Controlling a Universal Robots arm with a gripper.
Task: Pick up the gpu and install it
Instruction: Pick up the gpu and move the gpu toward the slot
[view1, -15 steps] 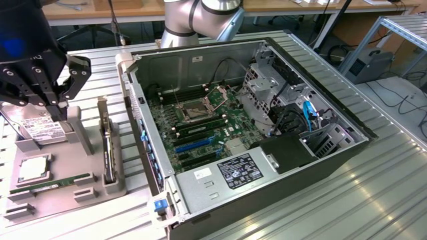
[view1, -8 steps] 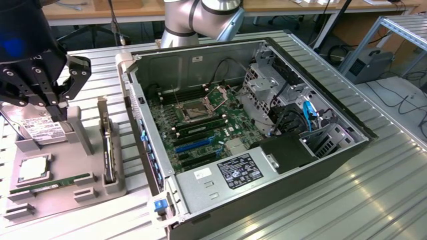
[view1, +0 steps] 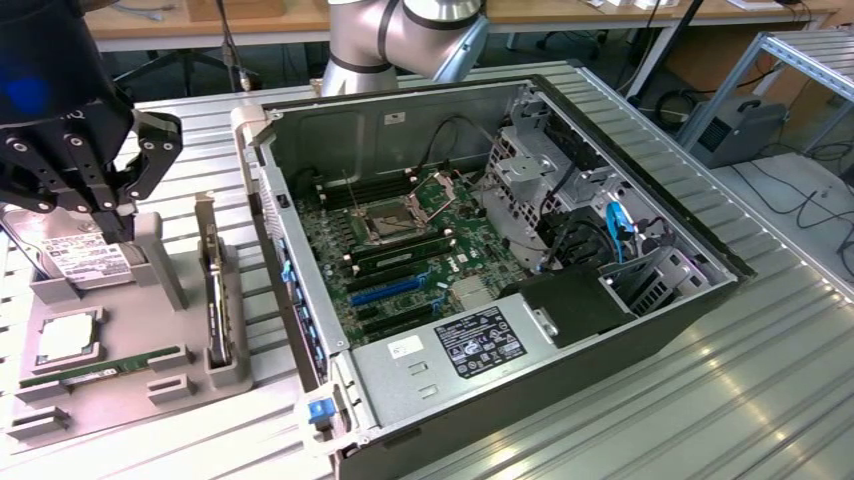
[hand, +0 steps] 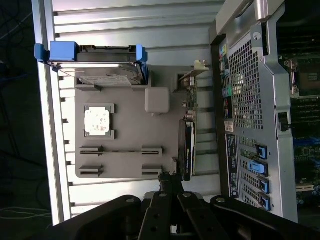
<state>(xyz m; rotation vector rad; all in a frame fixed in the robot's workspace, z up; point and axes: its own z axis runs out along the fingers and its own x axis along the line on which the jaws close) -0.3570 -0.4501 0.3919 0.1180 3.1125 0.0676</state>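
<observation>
My gripper (view1: 118, 218) hangs in the upper left of the exterior view, clenched, fingertips pressed together with nothing visible between them. It hovers high over the gray fixture tray (view1: 127, 405), well away from the hard drive (view1: 80, 262) that leans there under its white label.

The gpu (view1: 214, 290) stands on edge in a slot along the tray's side nearest the computer case (view1: 400, 372), left of centre in the exterior view. It is upright, dark face and green board showing, untouched and not yet in the case. In the wrist view my closed fingertips sit just beside the card's end opposite its silver bracket (hand: 198, 70); they do not touch it.

1 CPU (view1: 64, 338) lies flat in the tray at the exterior view's left edge, and 1 RAM stick (view1: 100, 368) lies just below it. The case lies open on its side at centre frame, motherboard (view1: 400, 250) exposed.
</observation>
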